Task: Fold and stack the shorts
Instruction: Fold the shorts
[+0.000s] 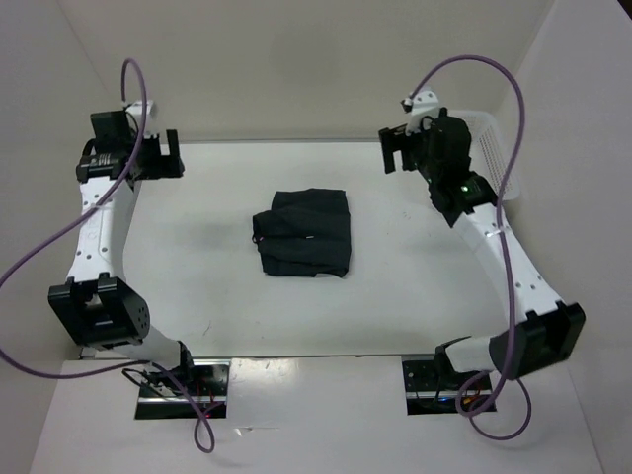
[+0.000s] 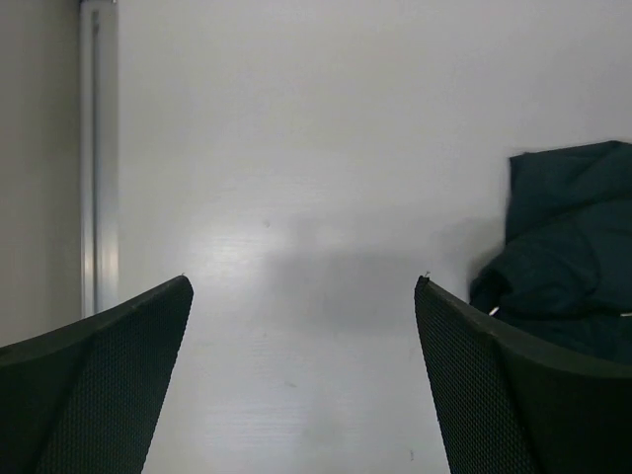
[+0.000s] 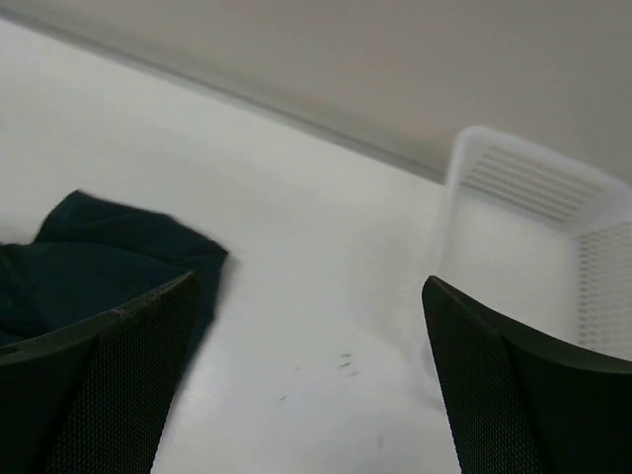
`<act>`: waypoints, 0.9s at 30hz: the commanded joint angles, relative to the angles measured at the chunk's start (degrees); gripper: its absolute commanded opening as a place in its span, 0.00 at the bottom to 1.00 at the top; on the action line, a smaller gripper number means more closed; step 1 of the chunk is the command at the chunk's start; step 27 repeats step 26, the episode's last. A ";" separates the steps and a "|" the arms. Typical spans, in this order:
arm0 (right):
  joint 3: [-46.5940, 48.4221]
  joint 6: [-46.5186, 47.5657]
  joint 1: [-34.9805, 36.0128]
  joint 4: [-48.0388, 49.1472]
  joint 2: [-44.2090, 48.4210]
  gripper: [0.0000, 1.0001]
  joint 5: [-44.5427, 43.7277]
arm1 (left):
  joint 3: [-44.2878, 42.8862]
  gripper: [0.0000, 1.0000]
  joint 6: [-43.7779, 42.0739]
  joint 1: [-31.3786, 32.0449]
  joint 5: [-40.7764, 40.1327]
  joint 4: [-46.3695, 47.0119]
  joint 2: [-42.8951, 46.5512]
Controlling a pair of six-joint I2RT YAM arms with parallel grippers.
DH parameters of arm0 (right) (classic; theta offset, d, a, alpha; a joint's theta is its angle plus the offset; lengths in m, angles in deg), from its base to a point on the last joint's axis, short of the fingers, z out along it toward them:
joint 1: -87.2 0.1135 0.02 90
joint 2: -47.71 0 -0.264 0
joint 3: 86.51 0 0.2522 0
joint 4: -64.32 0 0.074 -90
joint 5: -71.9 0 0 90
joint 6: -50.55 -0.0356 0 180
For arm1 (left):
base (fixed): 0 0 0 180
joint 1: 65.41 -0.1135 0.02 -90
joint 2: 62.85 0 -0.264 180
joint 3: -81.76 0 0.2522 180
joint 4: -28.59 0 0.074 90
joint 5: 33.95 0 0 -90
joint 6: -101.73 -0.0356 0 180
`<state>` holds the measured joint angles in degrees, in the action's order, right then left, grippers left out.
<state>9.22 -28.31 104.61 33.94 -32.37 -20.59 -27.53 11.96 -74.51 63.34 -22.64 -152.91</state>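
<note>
The dark shorts (image 1: 303,233) lie folded into a compact rectangle in the middle of the white table. They show at the right edge of the left wrist view (image 2: 568,247) and at the left edge of the right wrist view (image 3: 94,267). My left gripper (image 1: 163,155) is open and empty, raised at the far left, well away from the shorts; its fingers (image 2: 109,375) stand wide apart. My right gripper (image 1: 403,150) is open and empty, raised at the far right near the basket; its fingers (image 3: 523,395) stand wide apart.
A white plastic lattice basket (image 1: 491,148) stands at the far right corner, behind my right arm; it also shows in the right wrist view (image 3: 523,247). White walls enclose the table (image 1: 197,276) at the back and sides. A wall strip (image 2: 97,148) runs along the table's left edge.
</note>
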 commanded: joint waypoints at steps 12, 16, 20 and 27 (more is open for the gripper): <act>-11.40 3.01 -14.95 5.46 16.08 0.99 -4.64 | 15.98 1.00 -0.23 -12.08 7.21 4.60 13.42; -13.95 2.49 -14.95 5.46 18.10 0.99 -4.11 | 16.69 1.00 -0.23 -12.08 7.21 4.60 14.65; -15.88 2.49 -14.95 4.85 19.78 0.99 -3.58 | 17.30 1.00 -0.23 -12.08 9.31 4.60 15.17; -18.34 2.49 -14.95 3.09 22.42 0.99 -1.74 | 16.78 1.00 -0.23 -12.08 10.46 4.60 15.18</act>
